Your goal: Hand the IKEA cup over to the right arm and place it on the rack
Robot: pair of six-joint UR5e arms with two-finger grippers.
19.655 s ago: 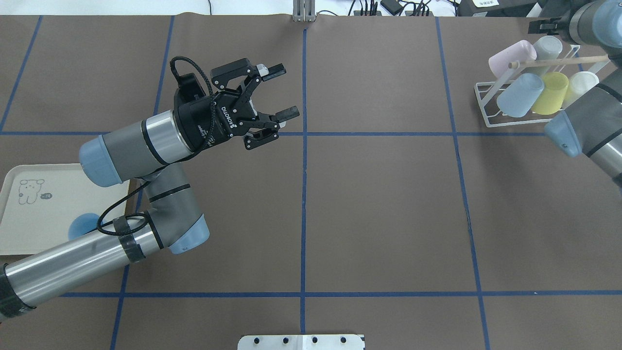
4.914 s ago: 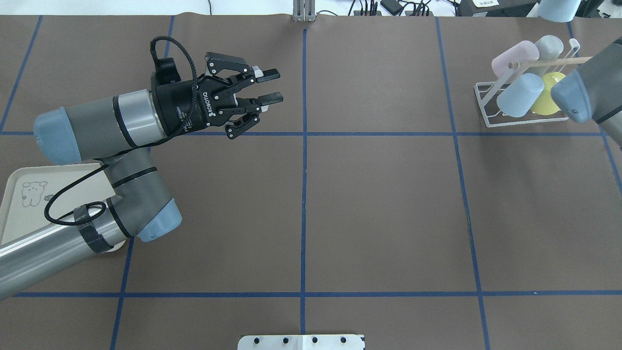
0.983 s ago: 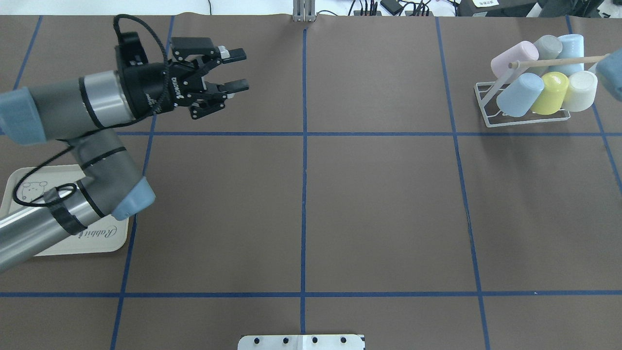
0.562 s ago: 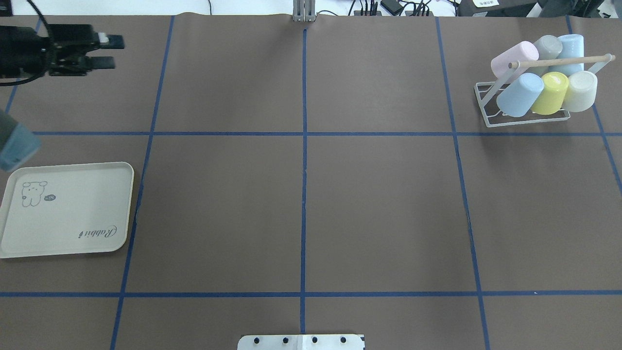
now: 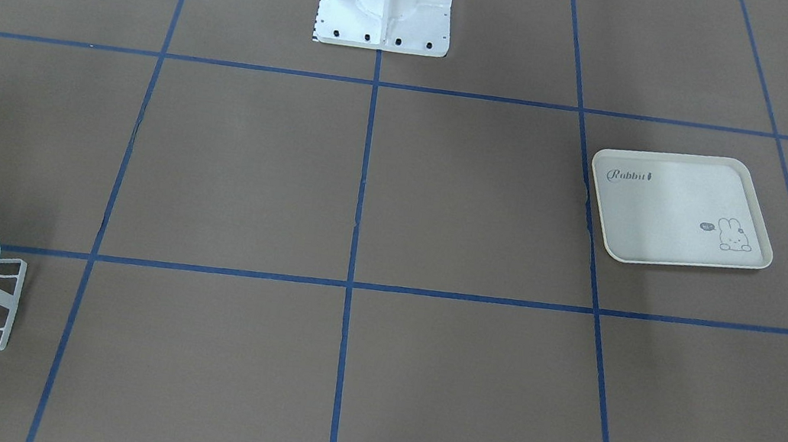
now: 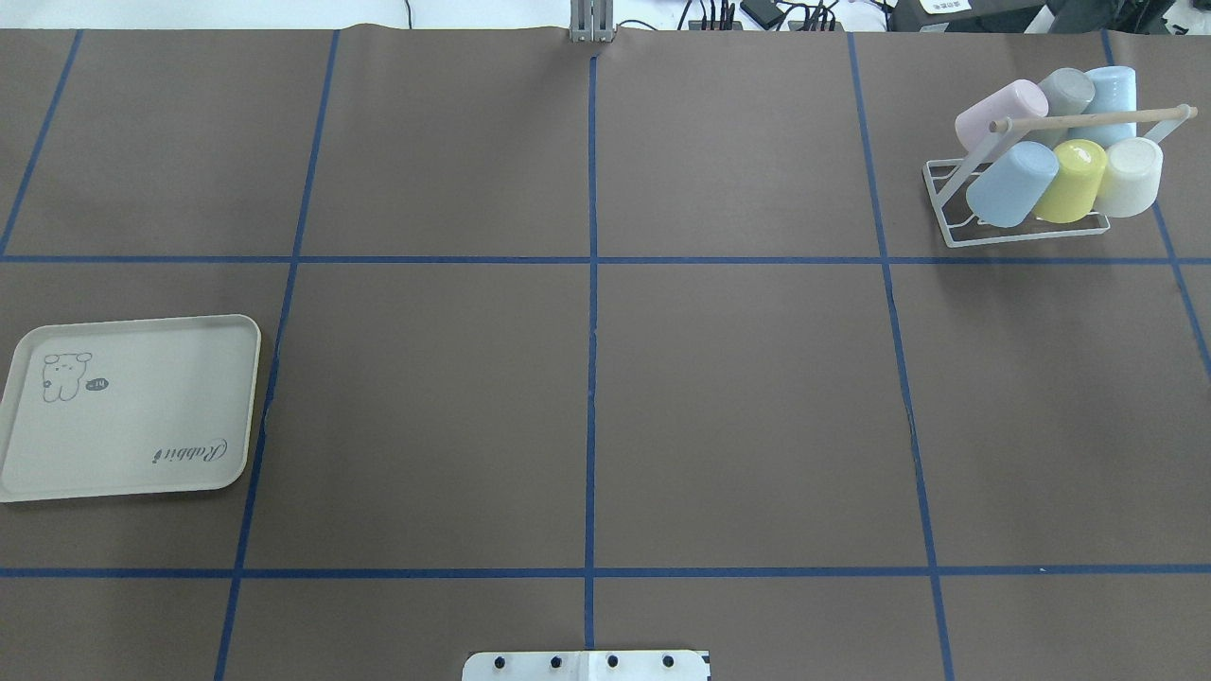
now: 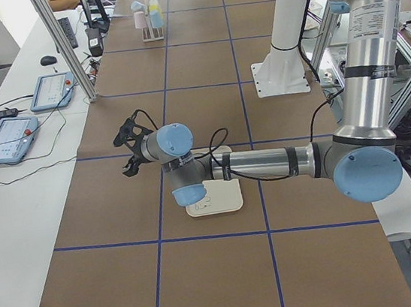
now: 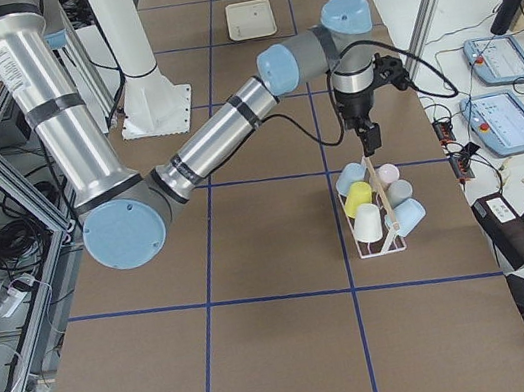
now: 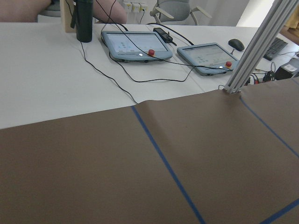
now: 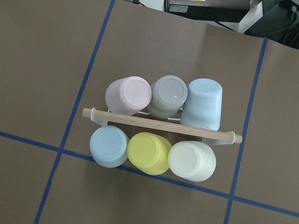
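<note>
Brown table [image 6: 738,407], six cups [image 6: 1069,180] on the rack [image 6: 1088,119], tray [image 6: 132,426] well apart

Matt cups [image 10: 147,151], metal rack [image 6: 969,166], wd dowel [image 10: 163,125]

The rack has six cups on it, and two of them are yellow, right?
Not quite. The rack does hold six cups, but there is just one yellow cup; it is the light blue cups that number two. The right wrist-mounted view shows this from above.
</note>
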